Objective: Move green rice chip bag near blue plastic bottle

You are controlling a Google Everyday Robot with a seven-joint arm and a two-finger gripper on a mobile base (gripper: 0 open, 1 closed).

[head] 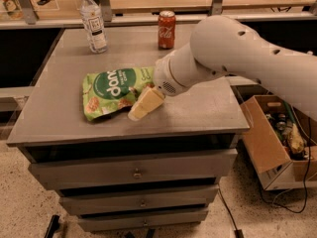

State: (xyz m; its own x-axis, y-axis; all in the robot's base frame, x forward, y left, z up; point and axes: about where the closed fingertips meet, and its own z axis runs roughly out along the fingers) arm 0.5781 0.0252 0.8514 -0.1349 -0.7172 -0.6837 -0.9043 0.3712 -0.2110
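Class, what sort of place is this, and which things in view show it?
Probably a lab or workshop: a grey drawer cabinet serves as the table, a cardboard box of clutter sits on the floor, and a robot's gripper is at the edge of the green rice chip bag.

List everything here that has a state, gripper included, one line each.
green rice chip bag: lying flat on the cabinet top, crinkled, apart from the bottle
blue plastic bottle: upright, capped
red cola can: upright
gripper: down at the bag's right edge
drawers: shut
cardboard box: on the floor, open on top
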